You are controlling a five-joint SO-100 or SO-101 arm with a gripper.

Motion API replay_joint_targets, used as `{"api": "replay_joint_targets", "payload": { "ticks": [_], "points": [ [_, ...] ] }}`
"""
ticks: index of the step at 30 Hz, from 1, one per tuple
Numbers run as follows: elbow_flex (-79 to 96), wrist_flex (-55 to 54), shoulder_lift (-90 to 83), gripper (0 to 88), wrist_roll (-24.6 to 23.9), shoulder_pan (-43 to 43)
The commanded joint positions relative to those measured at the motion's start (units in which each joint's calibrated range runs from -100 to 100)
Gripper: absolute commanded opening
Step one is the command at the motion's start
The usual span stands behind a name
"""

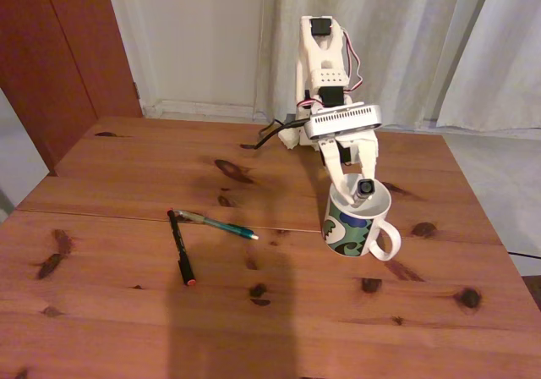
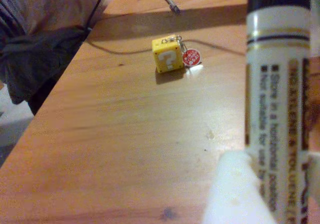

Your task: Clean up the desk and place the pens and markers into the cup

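The white cup (image 1: 359, 227) with a green and blue pattern stands on the desk (image 1: 118, 311) right of centre in the fixed view. My gripper (image 1: 357, 193) hangs over its mouth, shut on the white marker (image 1: 364, 188), whose black cap points up above the rim. In the wrist view the marker (image 2: 277, 109) stands upright at the right, with printed text and a black cap, held beside a white finger (image 2: 235, 191) of my gripper (image 2: 275, 196). A teal pen (image 1: 224, 225) and a black pen (image 1: 181, 248) with a red tip lie left of the cup, touching at their far ends.
A yellow question-mark cube (image 2: 167, 55) with a red tag lies on the desk (image 2: 125, 134) in the wrist view, beyond it a black cable (image 2: 125, 44) and a small metal piece (image 2: 171, 1). The arm's base (image 1: 325, 83) stands at the desk's far edge.
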Motion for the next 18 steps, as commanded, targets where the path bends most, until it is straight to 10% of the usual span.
{"api": "replay_joint_targets", "payload": {
  "ticks": [1, 18],
  "points": [
    [-0.47, -1.69, -0.96, 0.9, 0.35, -0.24],
    [2.42, -1.52, -4.60, 10.9, 0.40, -0.32]
  ]
}}
